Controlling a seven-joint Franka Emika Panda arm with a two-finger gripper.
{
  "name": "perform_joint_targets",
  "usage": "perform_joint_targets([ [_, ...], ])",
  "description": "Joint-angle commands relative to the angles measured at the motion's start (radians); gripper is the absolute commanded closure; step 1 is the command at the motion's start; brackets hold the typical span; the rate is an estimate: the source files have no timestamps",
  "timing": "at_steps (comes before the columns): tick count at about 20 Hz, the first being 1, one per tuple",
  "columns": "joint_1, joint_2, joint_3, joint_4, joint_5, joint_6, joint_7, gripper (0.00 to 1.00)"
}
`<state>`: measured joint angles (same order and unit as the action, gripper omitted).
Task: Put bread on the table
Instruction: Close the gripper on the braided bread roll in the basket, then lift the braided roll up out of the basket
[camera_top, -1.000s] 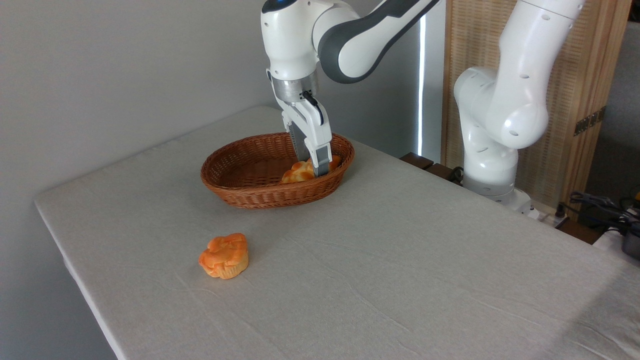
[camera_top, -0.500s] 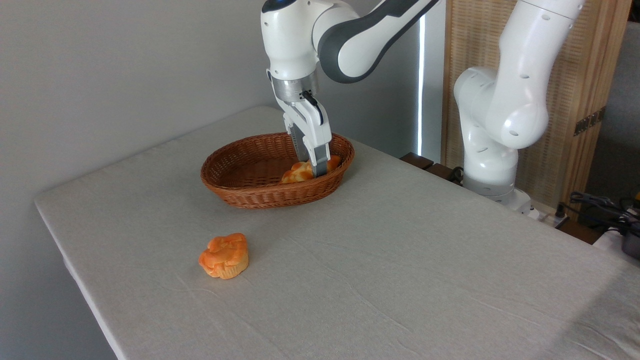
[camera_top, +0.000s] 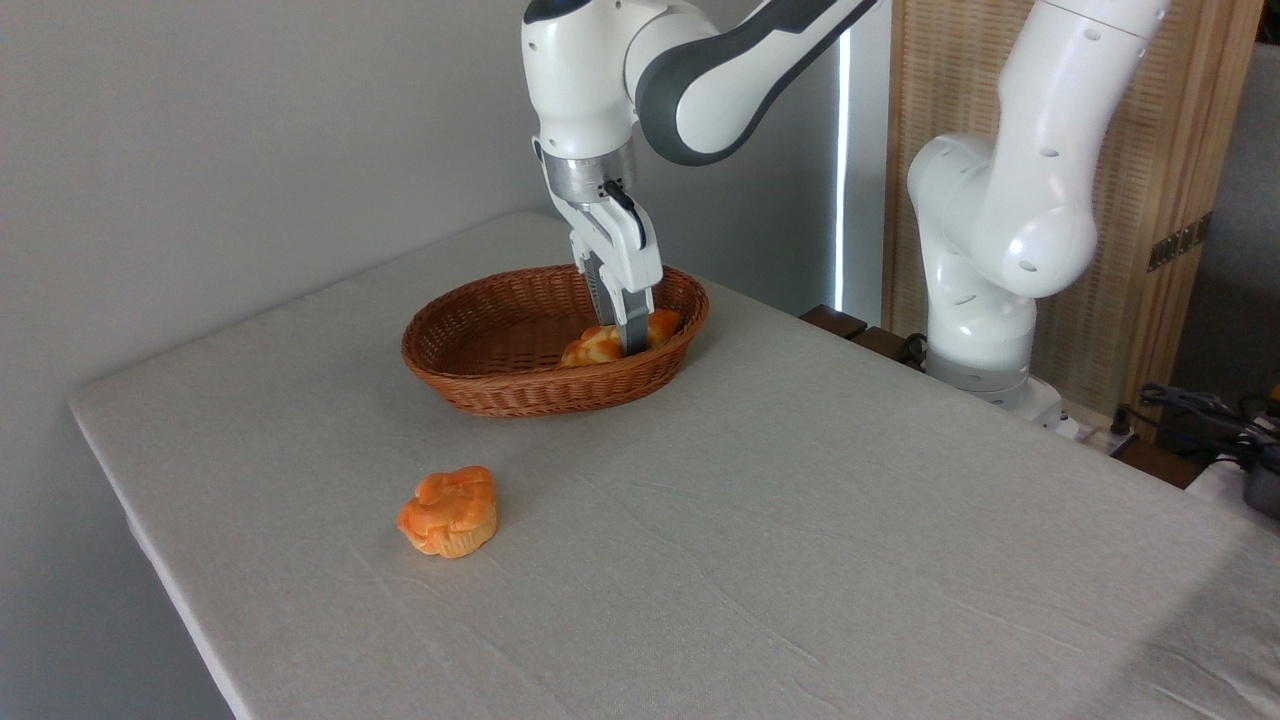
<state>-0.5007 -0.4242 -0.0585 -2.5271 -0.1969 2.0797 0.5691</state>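
The bread (camera_top: 596, 346), a golden-orange braided loaf, lies in the right part of the brown wicker basket (camera_top: 500, 392). My gripper (camera_top: 632, 346) reaches straight down into the basket and its fingers are closing across the loaf's middle. One end of the loaf shows to the left of the fingers and the other end to the right. The basket's near wall hides the loaf's underside, so I cannot tell whether it still rests on the basket floor. The table (camera_top: 800, 500) is covered in a light grey-beige cloth.
A round orange muffin-shaped pastry (camera_top: 448, 512) sits on the cloth in front of the basket, to the left. The arm's white base (camera_top: 985, 300) stands off the table's far right edge, with cables (camera_top: 1200, 410) beyond it. A wall runs behind the table.
The fingers have drawn closer together on the bread's middle. The bread's right end now shows more clearly. Basket and pastry have not moved.
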Motion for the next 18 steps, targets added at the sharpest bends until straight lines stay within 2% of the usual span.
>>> perform_joint_targets([
  [1, 0.007, -0.016, -0.003, 0.004, 0.01, 0.02, -0.009, 0.61],
  [5, 0.008, -0.018, -0.001, 0.042, -0.015, 0.019, -0.017, 0.6],
  [9, 0.008, -0.016, 0.0, 0.093, -0.079, 0.019, -0.057, 0.6],
  [18, 0.008, -0.019, 0.02, 0.133, -0.098, 0.016, -0.057, 0.6],
])
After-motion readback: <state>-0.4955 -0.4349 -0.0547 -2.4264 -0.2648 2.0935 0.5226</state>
